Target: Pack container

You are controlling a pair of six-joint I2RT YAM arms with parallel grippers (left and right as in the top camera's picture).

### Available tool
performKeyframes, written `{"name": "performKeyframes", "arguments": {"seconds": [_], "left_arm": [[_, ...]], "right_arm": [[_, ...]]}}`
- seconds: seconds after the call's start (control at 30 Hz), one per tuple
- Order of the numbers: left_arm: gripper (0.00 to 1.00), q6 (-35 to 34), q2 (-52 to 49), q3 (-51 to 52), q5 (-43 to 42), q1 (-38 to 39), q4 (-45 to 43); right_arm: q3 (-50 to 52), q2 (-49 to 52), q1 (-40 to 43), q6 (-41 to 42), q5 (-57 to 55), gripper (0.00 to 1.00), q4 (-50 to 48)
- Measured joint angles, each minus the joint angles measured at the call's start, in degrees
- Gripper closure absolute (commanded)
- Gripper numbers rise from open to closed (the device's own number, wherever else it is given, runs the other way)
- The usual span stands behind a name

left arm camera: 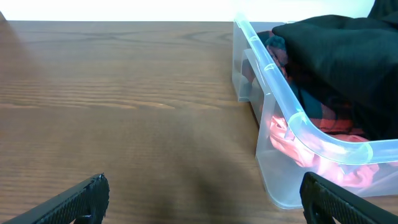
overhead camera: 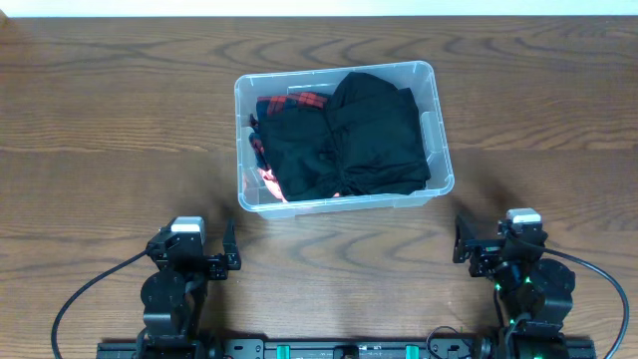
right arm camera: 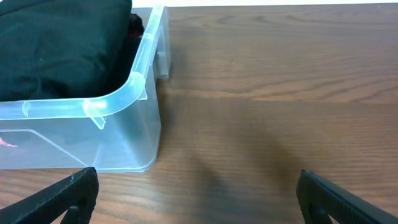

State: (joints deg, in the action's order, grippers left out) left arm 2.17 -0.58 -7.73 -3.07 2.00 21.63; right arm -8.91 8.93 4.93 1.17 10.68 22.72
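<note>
The container, a clear plastic bin with rounded corners, stands on the wooden table at centre. It holds folded black clothing, a red and dark plaid garment and a pink item at its near left corner. In the left wrist view the bin's rim is at the right; in the right wrist view its corner is at the left. My left gripper is open and empty near the table's front left. My right gripper is open and empty at the front right.
Bare wooden tabletop lies all around the bin. The arms' bases and cables sit along the front edge.
</note>
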Motion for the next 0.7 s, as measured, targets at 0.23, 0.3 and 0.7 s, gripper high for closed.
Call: {"name": "performKeyframes", "arguments": {"seconds": [0.23,0.3,0.7], "left_arm": [[0.02,0.0,0.0,0.0,0.0,0.0,0.0],[0.02,0.0,0.0,0.0,0.0,0.0,0.0],[0.02,0.0,0.0,0.0,0.0,0.0,0.0]], "right_arm": [[2.2,0.0,0.0,0.0,1.0,0.01,-1.7],[2.2,0.0,0.0,0.0,1.2,0.01,-1.9],[2.3,-8.0,0.0,0.0,1.4,0.01,-2.6]]}}
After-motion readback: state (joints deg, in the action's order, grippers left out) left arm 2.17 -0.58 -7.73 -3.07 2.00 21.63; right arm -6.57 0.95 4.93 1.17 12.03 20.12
